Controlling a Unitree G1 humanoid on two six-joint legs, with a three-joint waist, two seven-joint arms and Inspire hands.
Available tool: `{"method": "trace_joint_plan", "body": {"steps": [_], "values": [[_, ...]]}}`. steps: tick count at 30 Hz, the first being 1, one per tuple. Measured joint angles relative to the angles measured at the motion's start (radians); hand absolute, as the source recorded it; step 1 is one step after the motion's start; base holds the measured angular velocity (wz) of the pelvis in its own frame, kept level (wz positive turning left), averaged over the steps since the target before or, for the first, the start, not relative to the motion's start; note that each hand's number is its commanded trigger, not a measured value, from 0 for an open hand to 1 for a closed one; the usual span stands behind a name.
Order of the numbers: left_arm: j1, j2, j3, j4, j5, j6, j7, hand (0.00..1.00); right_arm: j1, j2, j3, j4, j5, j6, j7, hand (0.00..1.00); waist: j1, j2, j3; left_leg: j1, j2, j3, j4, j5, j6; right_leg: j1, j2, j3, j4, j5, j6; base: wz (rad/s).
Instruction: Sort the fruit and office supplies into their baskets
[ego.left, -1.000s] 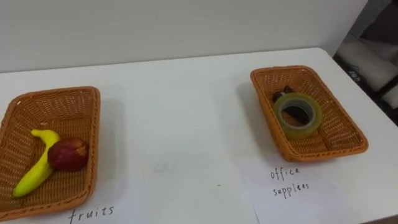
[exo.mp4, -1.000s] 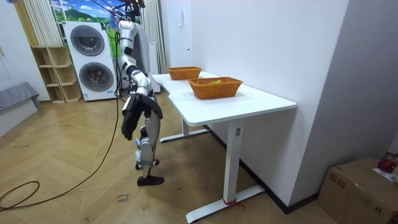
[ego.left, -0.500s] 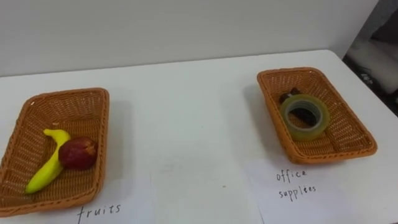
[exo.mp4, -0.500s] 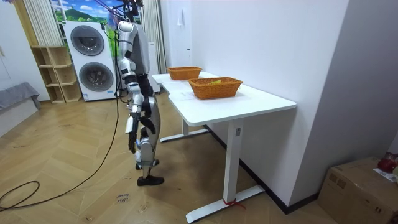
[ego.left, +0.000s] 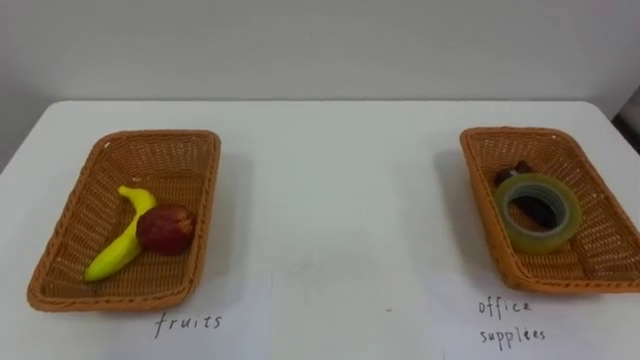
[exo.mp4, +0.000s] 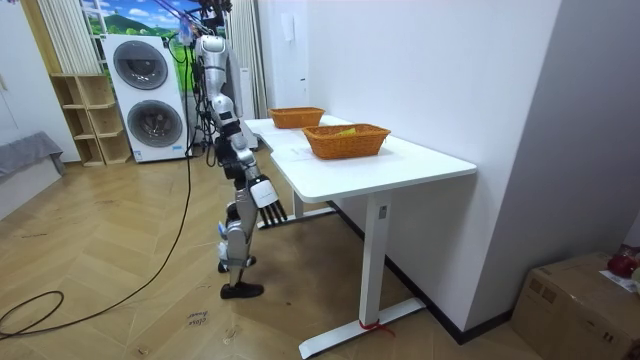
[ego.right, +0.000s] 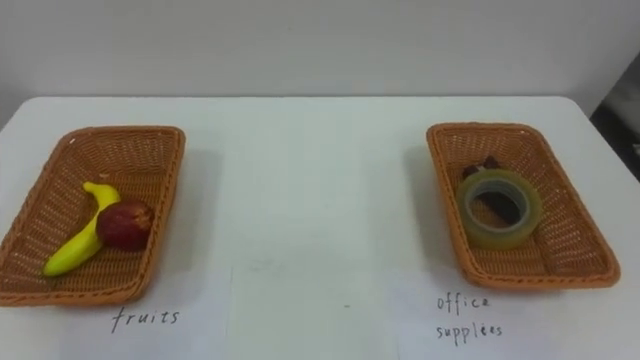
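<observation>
Two wicker baskets sit on a white table. The left one, the fruit basket, holds a yellow banana and a red apple resting against it. The right one, the office basket, holds a roll of clear tape with a small dark item behind it. In the room view I stand upright at the table's long side. My right hand hangs below the table's edge, open and holding nothing.
Paper labels lie in front of each basket: "fruits" and "office supplies". A wall runs behind the table. Washing machines stand behind me, and a cardboard box sits on the floor at the room view's right.
The eye view has shifted, so both baskets now sit further right in the picture. In the room view my right arm has swung from behind me forward to the table's edge.
</observation>
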Motion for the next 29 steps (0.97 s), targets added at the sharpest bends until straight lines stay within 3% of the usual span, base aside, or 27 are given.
{"method": "trace_joint_plan", "body": {"steps": [2, 5, 13, 29], "values": [[-0.001, -0.001, -0.007, 0.000, 0.000, 0.001, 0.002, 0.00, -0.005, 0.004, 0.010, -0.002, -0.009, -0.004, 0.000, 0.00, 0.003, 0.002, 0.0004, -0.003, 0.000, -0.005, 0.000, 0.000, 0.000, 0.004, 0.000, -0.007, -0.001, 0.000, 0.000, 0.10], [-0.005, -0.003, -0.007, 0.000, 0.000, 0.001, 0.002, 0.00, -0.005, 0.005, 0.030, -0.002, -0.025, -0.011, -0.001, 0.00, 0.013, 0.010, 0.0073, -0.007, 0.000, -0.010, 0.000, 0.000, -0.001, 0.005, 0.000, -0.016, -0.001, 0.000, 0.000, 0.06], [-0.033, -0.003, -0.011, -0.001, 0.038, 0.012, -0.005, 0.00, 0.002, 0.008, 0.036, -0.002, -0.026, -0.036, 0.000, 0.00, 0.015, 0.011, 0.0093, -0.013, -0.002, -0.036, 0.009, -0.001, -0.001, 0.016, -0.001, -0.024, -0.004, 0.000, 0.000, 0.09], [-0.038, -0.013, -0.026, 0.000, 0.116, 0.011, 0.002, 0.00, 0.008, 0.009, 0.035, 0.002, 0.043, -0.037, 0.018, 0.00, 0.012, 0.007, 0.0088, -0.013, -0.003, -0.039, 0.017, -0.003, -0.002, 0.023, -0.001, -0.024, 0.000, 0.000, 0.000, 0.00]]}}
